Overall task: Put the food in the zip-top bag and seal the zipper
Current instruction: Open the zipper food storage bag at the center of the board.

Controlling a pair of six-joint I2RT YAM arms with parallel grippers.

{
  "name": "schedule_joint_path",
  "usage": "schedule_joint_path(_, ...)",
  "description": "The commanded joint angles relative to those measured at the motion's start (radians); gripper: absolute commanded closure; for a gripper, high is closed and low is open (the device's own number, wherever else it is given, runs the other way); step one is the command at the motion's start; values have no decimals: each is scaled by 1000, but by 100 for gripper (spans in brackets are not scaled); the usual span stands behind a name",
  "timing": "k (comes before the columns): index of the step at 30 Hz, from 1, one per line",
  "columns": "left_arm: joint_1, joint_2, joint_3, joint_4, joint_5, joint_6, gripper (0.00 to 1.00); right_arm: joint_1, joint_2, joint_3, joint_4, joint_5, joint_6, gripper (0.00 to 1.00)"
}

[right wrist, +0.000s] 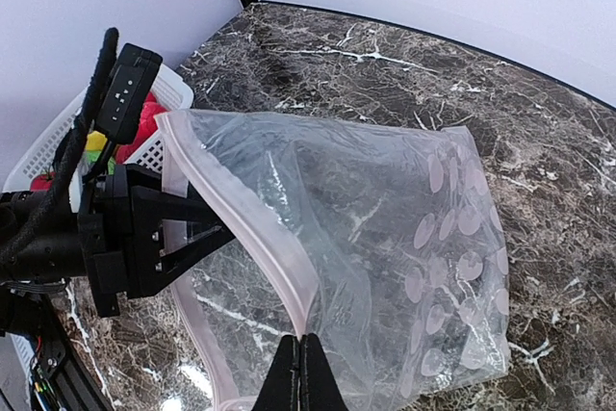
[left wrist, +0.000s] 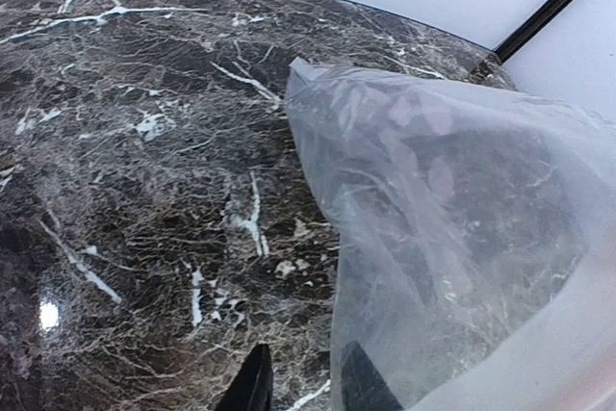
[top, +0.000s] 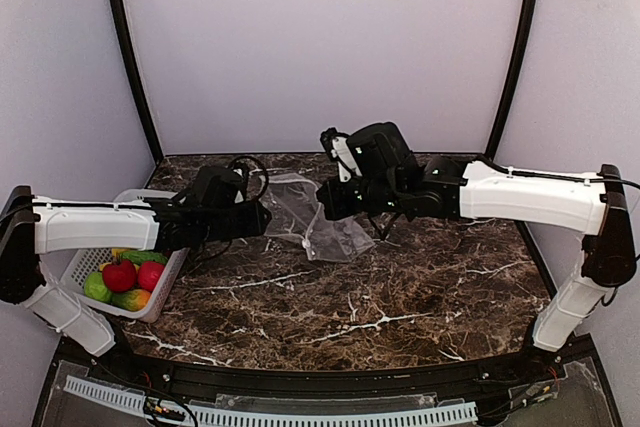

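Observation:
The zip-top bag (top: 312, 219) lies crumpled mid-table between my two grippers. My right gripper (top: 330, 205) is shut on the bag's pale pink zipper strip (right wrist: 252, 223) and holds that lip up, so the mouth gapes; the pinch shows at the bottom of the right wrist view (right wrist: 301, 342). My left gripper (top: 260, 219) is at the other side of the mouth, fingers apart (left wrist: 305, 351), with one finger (left wrist: 361, 382) behind the clear film. It also shows in the right wrist view (right wrist: 217, 230). The food (top: 125, 282) sits in the basket. No slider tab shows.
The white mesh basket (top: 92, 259) stands at the table's left edge under my left arm, and also shows in the right wrist view (right wrist: 53, 146). Black frame posts rise at the back corners. Dark marble table (top: 400, 297) lies in front.

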Motion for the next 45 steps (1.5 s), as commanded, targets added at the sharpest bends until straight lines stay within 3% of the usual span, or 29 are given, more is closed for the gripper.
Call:
schedule_joint_path(1,-5,-21,-26,97,107,48,73,7,7,-16,26,-19,4,100)
schedule_joint_path(8,-5,-97,-32,73,216,109,34,7,25,7,-6,-16,19,100)
schedule_joint_path(15,-5,-227,-58,-12,330,176,18,7,61,45,-42,-5,31,100)
schedule_joint_path(20,-3,-293,-1,-148,404,238,13,5,74,61,-54,-3,35,100)
schedule_joint_path(26,53,-353,38,-299,378,233,7,5,88,72,-61,-5,37,100)
schedule_joint_path(32,258,-437,-49,-409,351,159,8,6,92,80,-66,-6,36,100)
schedule_joint_path(41,598,-556,-144,-645,152,57,1,3,85,66,-66,6,46,100)
schedule_joint_path(45,639,-600,-128,-767,-17,32,1,3,82,61,-67,11,48,100)
